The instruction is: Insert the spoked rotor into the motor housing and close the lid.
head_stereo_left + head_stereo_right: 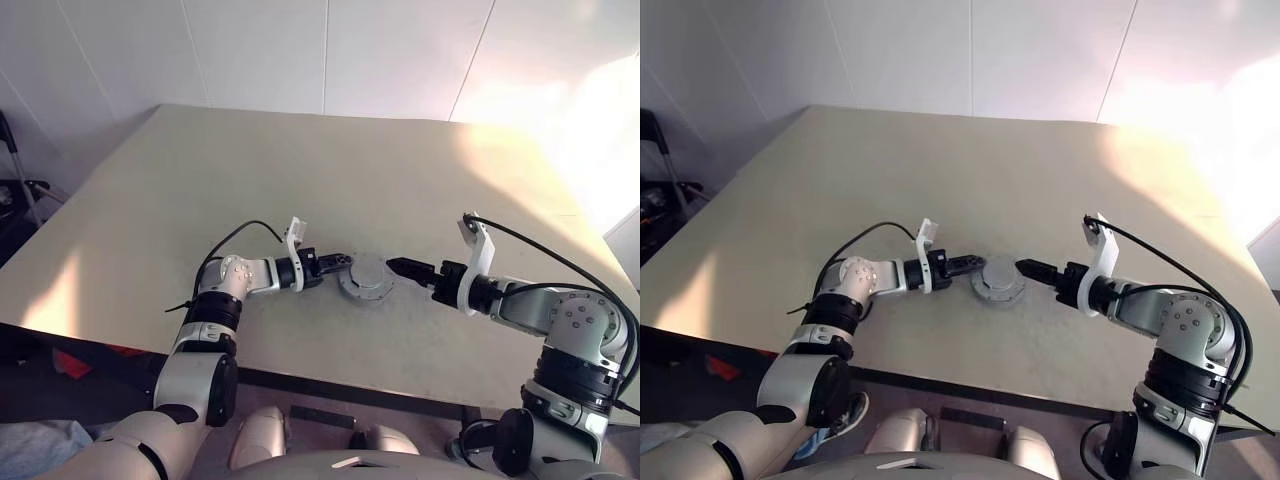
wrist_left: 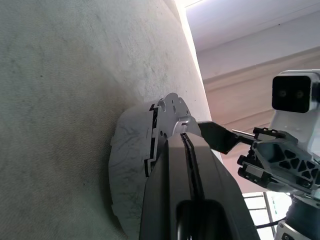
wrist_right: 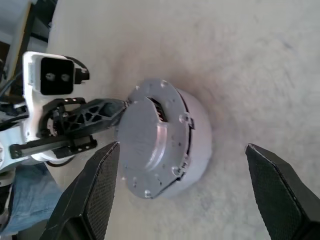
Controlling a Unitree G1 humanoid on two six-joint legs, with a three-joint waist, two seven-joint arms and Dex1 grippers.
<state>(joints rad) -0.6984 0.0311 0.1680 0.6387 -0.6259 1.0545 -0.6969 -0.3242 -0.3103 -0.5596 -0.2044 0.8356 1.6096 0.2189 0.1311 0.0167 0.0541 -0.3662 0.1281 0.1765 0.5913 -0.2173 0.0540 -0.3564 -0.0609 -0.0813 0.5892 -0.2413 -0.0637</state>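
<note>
Lid (image 1: pixel 366 277) seated on motor housing (image 3: pixel 197 137) mid-worktop (image 1: pixel 300 170); left hand (image 1: pixel 343 262) touching its left edge, right hand (image 1: pixel 397 267) just beside its right.

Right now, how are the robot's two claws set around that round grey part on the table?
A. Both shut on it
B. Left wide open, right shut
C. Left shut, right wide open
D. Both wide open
C: the left claw has its fingers pressed together against the lid, while the right claw has its fingers spread wide apart on either side of it.
</note>
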